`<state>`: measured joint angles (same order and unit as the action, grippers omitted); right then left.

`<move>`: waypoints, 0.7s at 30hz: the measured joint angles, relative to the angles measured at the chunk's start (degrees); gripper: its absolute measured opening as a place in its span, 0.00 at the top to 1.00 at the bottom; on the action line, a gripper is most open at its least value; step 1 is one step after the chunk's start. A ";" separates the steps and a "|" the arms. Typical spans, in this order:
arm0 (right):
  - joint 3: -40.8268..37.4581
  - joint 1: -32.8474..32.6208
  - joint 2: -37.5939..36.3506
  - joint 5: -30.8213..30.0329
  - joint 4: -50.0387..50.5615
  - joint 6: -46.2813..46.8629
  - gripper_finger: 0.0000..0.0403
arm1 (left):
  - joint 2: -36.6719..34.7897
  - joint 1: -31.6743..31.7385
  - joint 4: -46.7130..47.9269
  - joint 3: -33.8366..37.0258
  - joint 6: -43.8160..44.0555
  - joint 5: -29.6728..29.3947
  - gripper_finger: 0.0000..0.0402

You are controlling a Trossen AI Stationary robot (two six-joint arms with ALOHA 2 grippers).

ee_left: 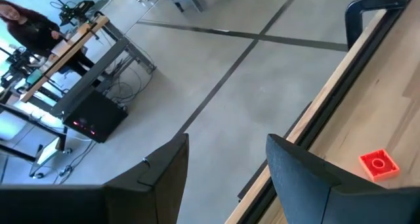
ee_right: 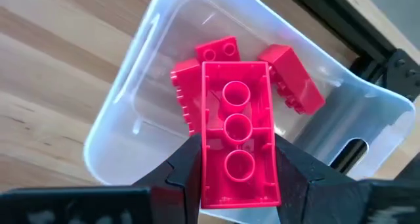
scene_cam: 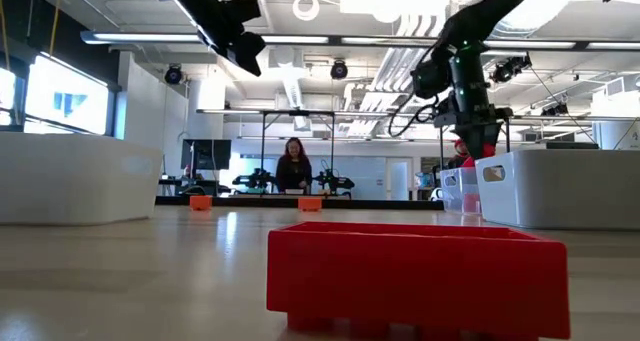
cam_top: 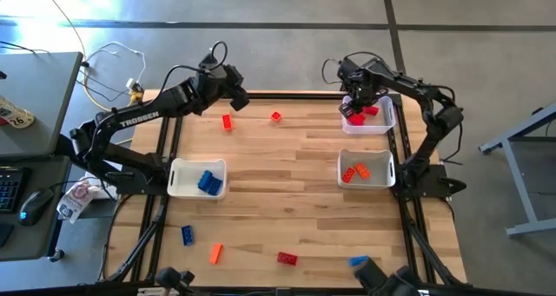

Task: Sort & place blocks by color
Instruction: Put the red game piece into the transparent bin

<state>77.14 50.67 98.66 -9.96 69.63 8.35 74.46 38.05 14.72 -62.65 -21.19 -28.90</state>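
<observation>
Over the far left of the desk (cam_top: pixel 287 170), left claw (cam_top: pixel 238 99) hanging with fingers apart and empty, near two small red bricks (cam_top: pixel 228 121) lying loose; a blind descent from there risks knocking one off the far edge. Farther right, right claw (ee_right: pixel 236 168) clamped on a red brick (ee_right: pixel 236 142) just above the far clear bin (cam_top: pixel 388 122) already holding red bricks; released tilted or too high, likely to bounce off those pieces and out over the rim.

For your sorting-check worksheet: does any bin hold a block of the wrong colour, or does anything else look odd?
Nothing stands out. The far right bin holds only red blocks, the near right bin orange ones, the left bin blue. The right tool holds a red block above the red bin.
</observation>
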 joint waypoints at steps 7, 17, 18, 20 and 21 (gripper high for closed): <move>0.00 0.71 3.38 2.78 0.46 -2.28 0.71 | 0.00 0.24 4.02 0.00 0.05 0.39 0.53; 0.00 0.71 4.17 2.01 1.09 -3.27 0.60 | 0.00 -0.30 17.75 0.00 7.78 3.66 0.53; 0.00 0.67 4.17 1.35 1.09 -3.25 0.58 | 0.00 -0.31 18.57 0.00 8.60 4.18 0.53; 0.00 0.69 4.17 0.21 1.09 -2.70 0.56 | 0.00 -0.33 19.67 0.00 10.18 6.04 0.53; 0.00 0.69 4.17 -0.64 1.08 -2.29 0.56 | 0.00 -0.33 19.99 0.00 10.86 7.11 0.53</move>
<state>77.14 51.35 102.83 -10.60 70.71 6.06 74.46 37.71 34.72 -62.65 -10.33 -21.79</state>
